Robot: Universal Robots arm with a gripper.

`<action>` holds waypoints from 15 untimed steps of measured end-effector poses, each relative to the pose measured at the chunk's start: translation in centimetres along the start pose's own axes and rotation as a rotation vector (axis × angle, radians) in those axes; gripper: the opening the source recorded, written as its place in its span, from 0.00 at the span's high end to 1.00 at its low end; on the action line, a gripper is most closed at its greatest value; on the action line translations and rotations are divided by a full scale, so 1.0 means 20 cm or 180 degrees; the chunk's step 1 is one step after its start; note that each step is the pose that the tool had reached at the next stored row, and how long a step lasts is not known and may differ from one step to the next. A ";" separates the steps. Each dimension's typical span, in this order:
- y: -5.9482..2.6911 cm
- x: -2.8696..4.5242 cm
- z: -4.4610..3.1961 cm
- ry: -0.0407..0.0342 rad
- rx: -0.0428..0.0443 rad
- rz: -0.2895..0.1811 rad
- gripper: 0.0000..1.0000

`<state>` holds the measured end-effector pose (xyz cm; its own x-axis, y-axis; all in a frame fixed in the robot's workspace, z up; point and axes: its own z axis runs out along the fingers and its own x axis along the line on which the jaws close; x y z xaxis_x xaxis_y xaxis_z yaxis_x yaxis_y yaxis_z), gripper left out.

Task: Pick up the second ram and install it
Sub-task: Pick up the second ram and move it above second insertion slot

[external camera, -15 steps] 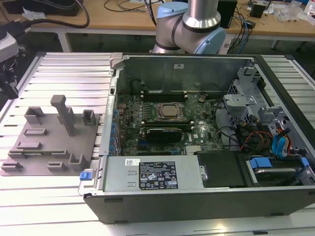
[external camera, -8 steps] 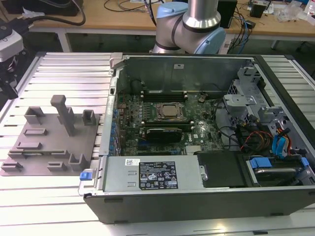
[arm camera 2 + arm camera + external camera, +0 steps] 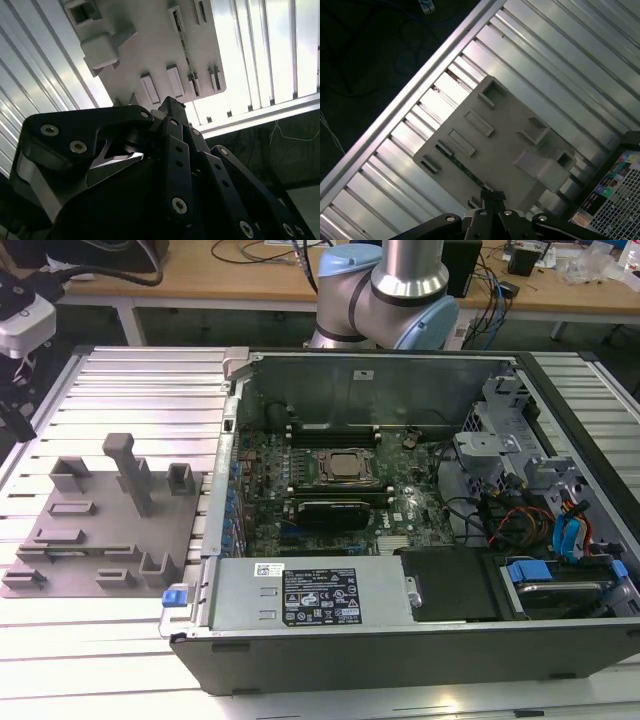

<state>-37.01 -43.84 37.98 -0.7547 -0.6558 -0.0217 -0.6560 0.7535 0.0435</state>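
The second ram (image 3: 457, 162) is a thin green stick standing on edge in a narrow slot of the grey fixture plate (image 3: 510, 150). In the second wrist view the ram (image 3: 183, 47) runs along the plate (image 3: 145, 45) between small grey blocks. My gripper (image 3: 491, 196) hangs well above the plate, its dark fingers together with nothing between them. In the second wrist view the gripper (image 3: 170, 106) points down toward the plate's near edge. In the exterior view the plate (image 3: 100, 530) lies left of the open computer case (image 3: 400, 640).
The motherboard (image 3: 340, 480) sits inside the case, with long black memory slots (image 3: 350, 430) beyond the CPU socket (image 3: 345, 467). A tall grey post (image 3: 130, 470) and several blocks rise from the plate. The ribbed metal table (image 3: 130, 390) surrounds both. The arm's base (image 3: 390, 290) stands behind the case.
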 end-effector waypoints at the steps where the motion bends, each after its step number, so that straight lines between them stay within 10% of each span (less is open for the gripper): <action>1: 0.000 0.000 0.000 0.0004 -0.0002 -0.0091 0.92; 15: 0.000 0.000 0.000 0.0029 -0.0015 -0.0663 0.92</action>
<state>-37.01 -43.84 37.98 -0.6024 -0.7979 -0.0217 -0.7979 0.6012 0.0436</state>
